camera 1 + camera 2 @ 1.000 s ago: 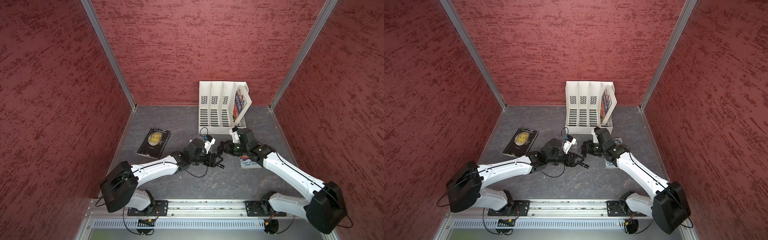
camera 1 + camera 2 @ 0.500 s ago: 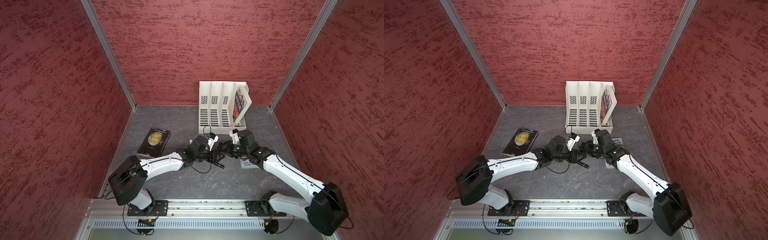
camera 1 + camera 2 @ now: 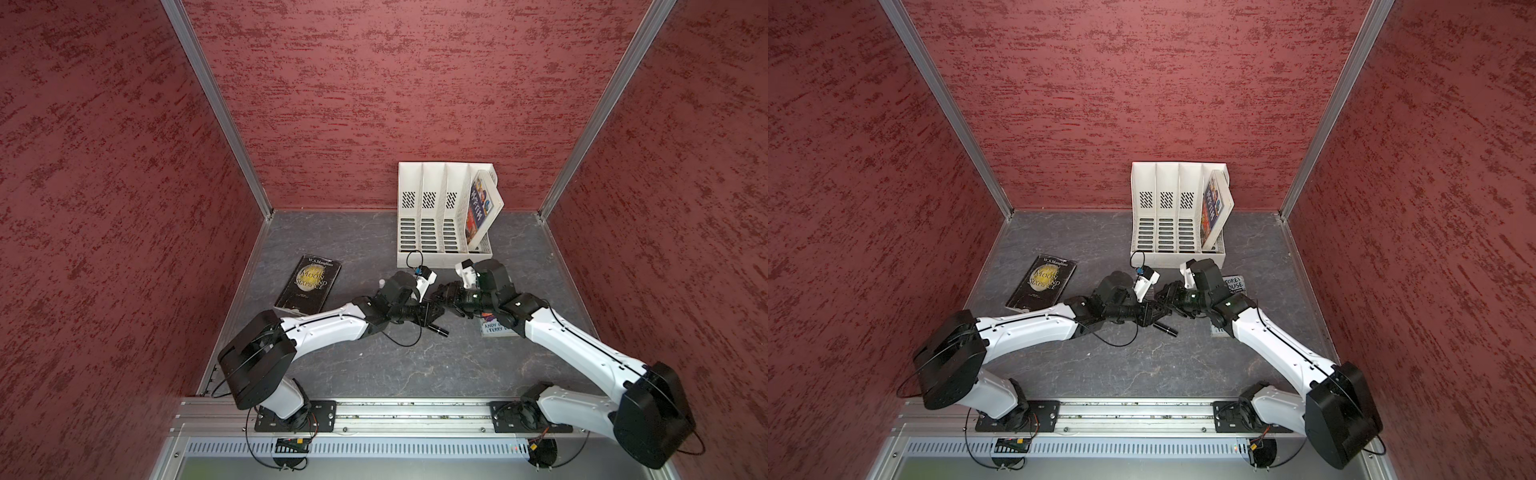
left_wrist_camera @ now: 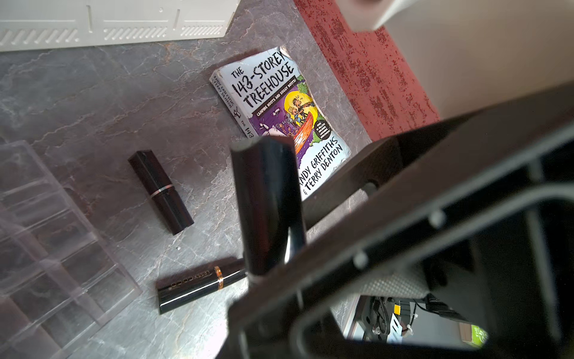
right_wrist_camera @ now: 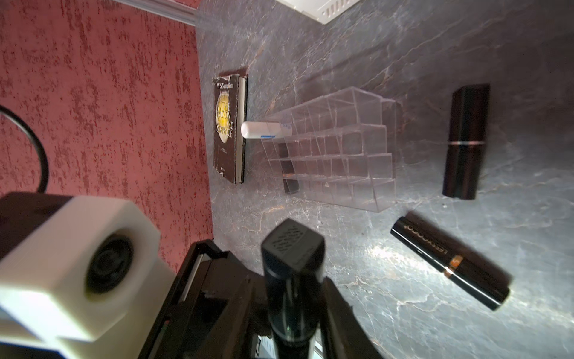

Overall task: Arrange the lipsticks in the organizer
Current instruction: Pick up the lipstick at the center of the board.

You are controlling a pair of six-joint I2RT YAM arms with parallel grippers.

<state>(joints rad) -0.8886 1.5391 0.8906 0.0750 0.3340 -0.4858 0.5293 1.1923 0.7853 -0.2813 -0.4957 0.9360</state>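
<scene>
Left jaws moved in, clamped black lipstick (image 4: 264,199) — organizer (image 5: 372,174) holds white lipstick (image 5: 267,129).

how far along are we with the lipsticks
Done: the white lipstick stands in the clear organizer; a dark one seems to sit in another cell. In hand: the left gripper is shut on a black lipstick, the right gripper right beside it. To do: the silver-banded lipstick and the gold-banded lipstick lie loose on the table.
</scene>
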